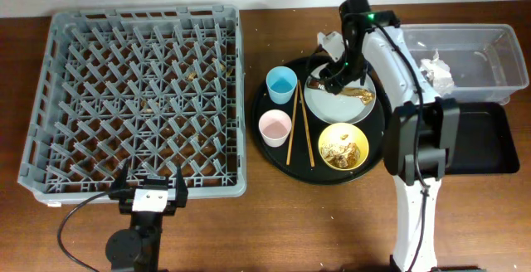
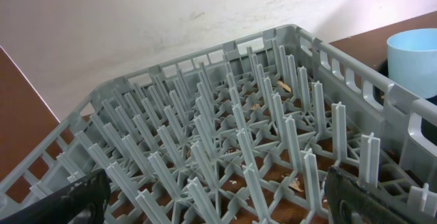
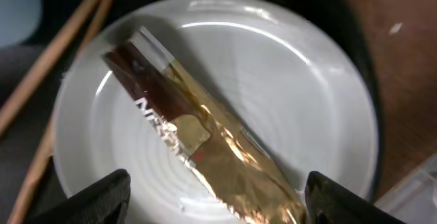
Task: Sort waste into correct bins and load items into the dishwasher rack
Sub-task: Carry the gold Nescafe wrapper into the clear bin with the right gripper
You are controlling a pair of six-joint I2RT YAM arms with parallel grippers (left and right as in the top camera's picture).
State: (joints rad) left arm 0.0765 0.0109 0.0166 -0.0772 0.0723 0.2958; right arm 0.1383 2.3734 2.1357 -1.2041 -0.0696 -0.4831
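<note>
The brown-gold wrapper [image 3: 198, 149] lies flat across the plate [image 3: 307, 115], at the far side of the round black tray [image 1: 270, 152]. The right end effector [image 3: 218, 197] hovers over it with its jaws wide, holding nothing. White letters run along the wrapper, seemingly starting "NE"; the rest is unreadable.

Also on that tray are the blue cup [image 1: 281, 83], the pink cup [image 1: 275, 126], the chopsticks [image 1: 300, 123] and the yellow bowl [image 1: 343, 146] with its scraps.

Right of the tray, a crumpled napkin [image 1: 436, 69] already lies in the clear tub [image 1: 498, 31]. The black bin [image 1: 489, 139] beside it holds nothing I can see.

Left of the tray, the rack [image 1: 50, 98] has only crumbs. The left end effector [image 1: 149, 185] waits wide open at its near edge.

I judge the task barely begun.
</note>
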